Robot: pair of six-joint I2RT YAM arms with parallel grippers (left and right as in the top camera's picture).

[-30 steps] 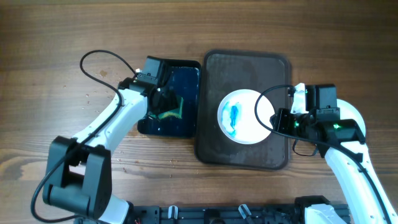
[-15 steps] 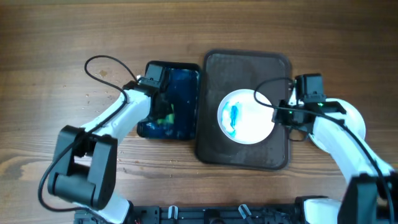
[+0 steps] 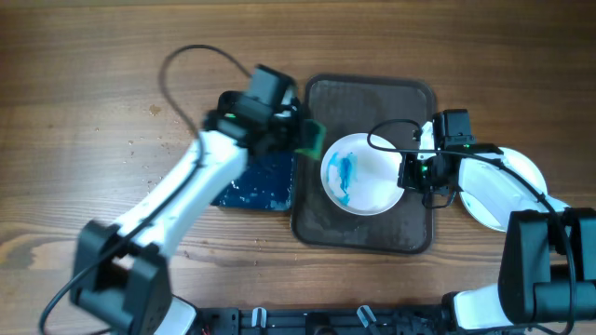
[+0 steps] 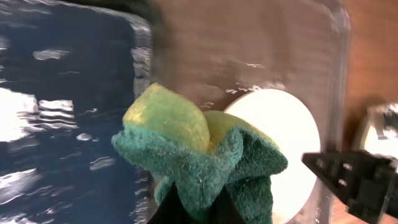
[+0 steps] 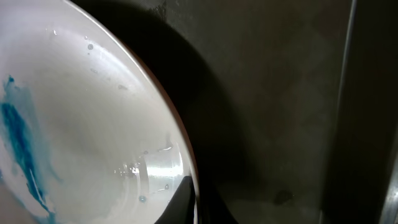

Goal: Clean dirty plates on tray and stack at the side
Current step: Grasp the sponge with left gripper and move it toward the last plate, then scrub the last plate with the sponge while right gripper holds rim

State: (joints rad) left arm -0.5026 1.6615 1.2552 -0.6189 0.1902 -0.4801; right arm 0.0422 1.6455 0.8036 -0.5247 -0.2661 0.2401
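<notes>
Tray (image 3: 363, 233): long axis near-to-far on bench (image 3: 93, 74). Blue-smeared plate (image 3: 372, 181): rim grasped by right claw (image 3: 410, 175). Left claw (image 3: 300, 140): clenched on sponge (image 3: 312, 138), now moved from basin (image 3: 263, 186) to tray edge.

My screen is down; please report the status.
Left end effector shut on sponge. Right end effector shut on rim of smeared plate, on tray. No obstruction seen.

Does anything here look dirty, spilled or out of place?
Yes. The plate on the tray carries a blue smear left of its middle, so it is dirty. The right gripper is shut on its right rim; the left gripper holds a green and yellow sponge near it. Nothing looks broken.
</notes>
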